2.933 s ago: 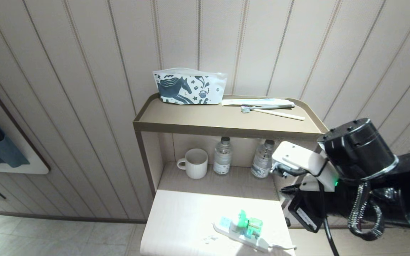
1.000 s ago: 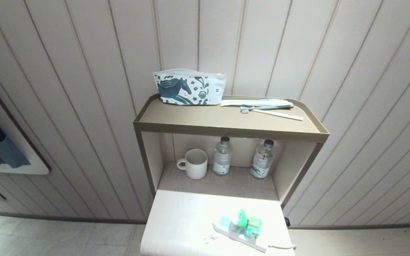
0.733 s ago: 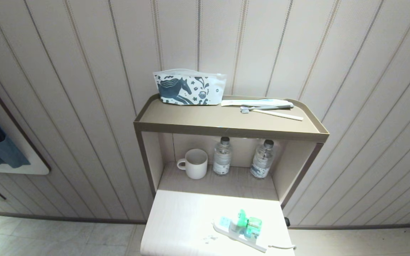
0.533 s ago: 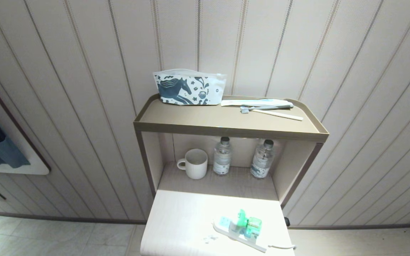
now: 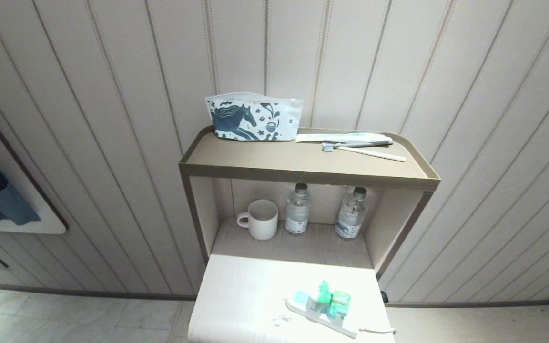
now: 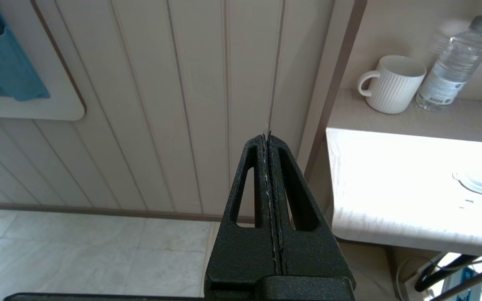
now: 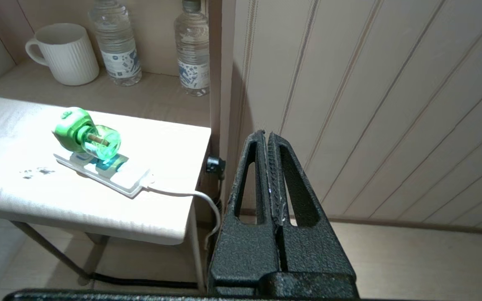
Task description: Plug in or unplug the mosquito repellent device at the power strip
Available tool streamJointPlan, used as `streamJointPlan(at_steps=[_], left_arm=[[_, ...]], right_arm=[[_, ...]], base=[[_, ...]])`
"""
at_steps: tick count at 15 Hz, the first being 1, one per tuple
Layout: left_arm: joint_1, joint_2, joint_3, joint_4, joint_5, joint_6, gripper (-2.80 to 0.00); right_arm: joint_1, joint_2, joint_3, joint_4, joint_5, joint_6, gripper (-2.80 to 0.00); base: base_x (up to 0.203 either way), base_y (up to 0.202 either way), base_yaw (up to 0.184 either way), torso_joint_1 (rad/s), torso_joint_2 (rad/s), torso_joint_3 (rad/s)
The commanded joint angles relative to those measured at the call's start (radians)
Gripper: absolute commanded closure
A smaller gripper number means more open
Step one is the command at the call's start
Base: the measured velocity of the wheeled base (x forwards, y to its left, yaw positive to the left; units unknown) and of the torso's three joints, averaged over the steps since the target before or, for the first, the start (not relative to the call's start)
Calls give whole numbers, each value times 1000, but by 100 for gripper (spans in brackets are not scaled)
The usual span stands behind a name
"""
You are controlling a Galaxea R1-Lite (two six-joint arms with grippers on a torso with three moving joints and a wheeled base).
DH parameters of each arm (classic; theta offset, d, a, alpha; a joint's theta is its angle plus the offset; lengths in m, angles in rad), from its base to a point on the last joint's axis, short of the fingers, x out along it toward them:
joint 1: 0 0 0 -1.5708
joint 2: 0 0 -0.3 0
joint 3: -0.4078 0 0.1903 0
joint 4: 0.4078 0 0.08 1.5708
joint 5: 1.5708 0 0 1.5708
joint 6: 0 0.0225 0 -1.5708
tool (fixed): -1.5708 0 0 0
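Right pincer (image 7: 268,136) closed; power strip (image 6: 481,184) fully in frame.

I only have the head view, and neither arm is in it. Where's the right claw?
Observer: The right claw is shut and empty, off the table's cord-side edge, apart from the mosquito repellent device.
Operator: And the left?
Observer: The left claw is shut too, off the table's opposite side, facing the wall panels.
Operator: Is the device seated?
Observer: It sits on the power strip; its prongs are hidden.
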State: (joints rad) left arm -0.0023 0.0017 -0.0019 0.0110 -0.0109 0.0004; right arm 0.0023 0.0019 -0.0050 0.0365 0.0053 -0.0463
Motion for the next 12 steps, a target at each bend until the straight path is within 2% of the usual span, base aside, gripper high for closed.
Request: streamJointPlan(at_steps=[1,2,12], left_arm=[[1,1,-1,0,0,1,0],[0,1,0,0,0,0,0],[1,1,-1,0,0,1,0]], right_arm=[[0,1,3,-26,-7,63,0],[-1,1,5,-26,-10,83,0],[-2,0,5,-26,-11,80,0]], base=[[0,0,0,0,0,0],[0,0,0,0,0,0],[0,0,0,0,0,0]])
